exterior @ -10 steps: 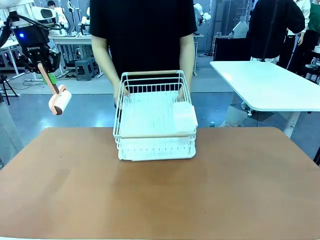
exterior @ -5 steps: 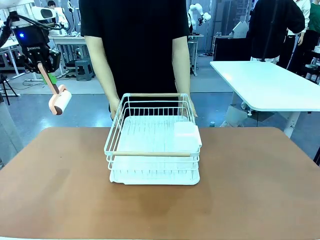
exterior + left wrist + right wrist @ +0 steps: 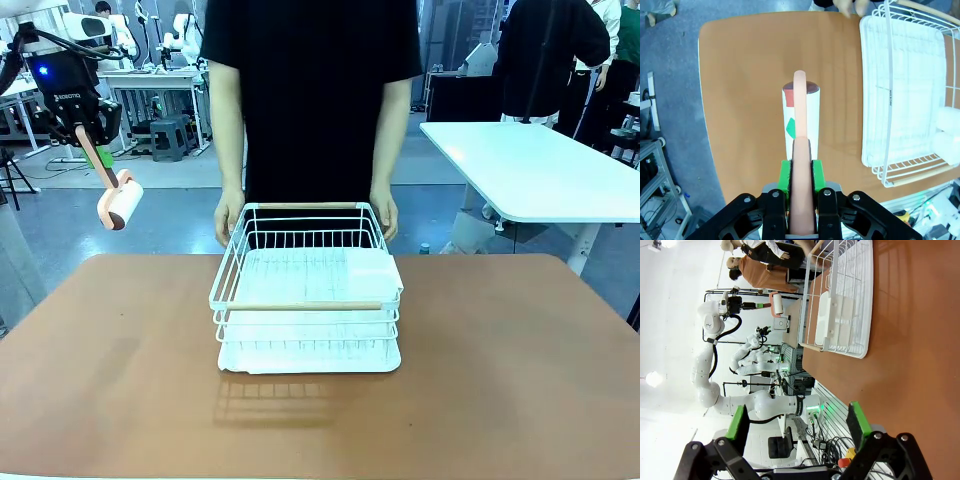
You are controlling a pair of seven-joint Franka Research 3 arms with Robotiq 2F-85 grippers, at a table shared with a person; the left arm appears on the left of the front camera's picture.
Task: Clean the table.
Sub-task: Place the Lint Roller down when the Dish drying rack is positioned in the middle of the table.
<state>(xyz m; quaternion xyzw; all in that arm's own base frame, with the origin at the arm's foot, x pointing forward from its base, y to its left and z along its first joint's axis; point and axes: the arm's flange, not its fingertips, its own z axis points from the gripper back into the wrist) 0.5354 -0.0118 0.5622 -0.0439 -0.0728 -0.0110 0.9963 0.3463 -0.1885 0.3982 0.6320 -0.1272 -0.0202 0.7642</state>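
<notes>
Left gripper (image 3: 88, 135) seen high at upper left of the front frame, clamped on the pink handle of a lint roller (image 3: 118, 201), roller head hanging below and to the right of the fingers, clear of the table (image 3: 500, 380) and above its left part. In the left wrist frame, green pads (image 3: 784, 174) pressed against both sides of the handle; roller (image 3: 801, 117) running straight up the middle of the frame, its long axis in line with the fingers, brown top spread beneath and to the right. Table filling the lower half of the front frame. White wire rack (image 3: 306, 290) set at centre, toward the far edge, the person's hands (image 3: 228, 216) hanging just behind its far corners; rack (image 3: 905, 90) at right of the left wrist frame, well apart from the roller. Right gripper (image 3: 797, 427) at the bottom of its own frame, fingers spread wide with nothing between them, table (image 3: 920, 340) at right and rack (image 3: 842, 300) at upper centre. Judged: left arm the nearer to any wiping, since already carrying the tool; bare top lying down and to the right of the roller in the front frame, so a descent and inward reach looked likely, with the rack to be skirted or waited on.
</notes>
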